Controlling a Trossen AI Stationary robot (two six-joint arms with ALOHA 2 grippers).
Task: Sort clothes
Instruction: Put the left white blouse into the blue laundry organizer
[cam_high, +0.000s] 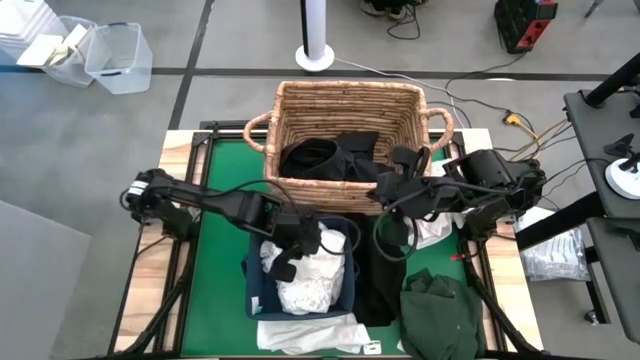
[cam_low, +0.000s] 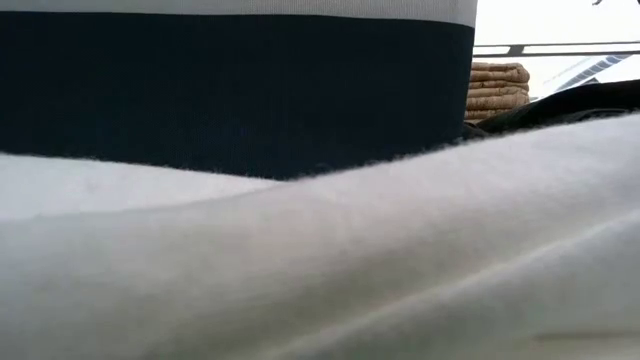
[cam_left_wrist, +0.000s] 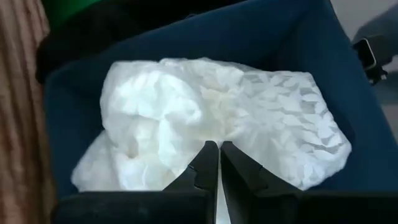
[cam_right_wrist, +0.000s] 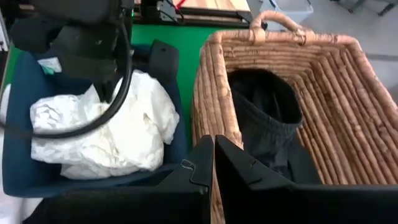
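Right now I've got both claws pinched fully closed and holding nothing. My left gripper (cam_high: 288, 262) hangs over the navy bin (cam_high: 252, 292), with the white clothes (cam_high: 308, 280) heaped directly beneath it. My right gripper (cam_high: 380, 192) sits at the wicker basket (cam_high: 345, 100) front rim, black clothes (cam_high: 325, 158) at its eleven o'clock. The dark green garment (cam_high: 442, 315) lies at five o'clock from that claw, so I judge the right arm nearer for it

No legible text, label, brand, number or sign is found on any item in any view.
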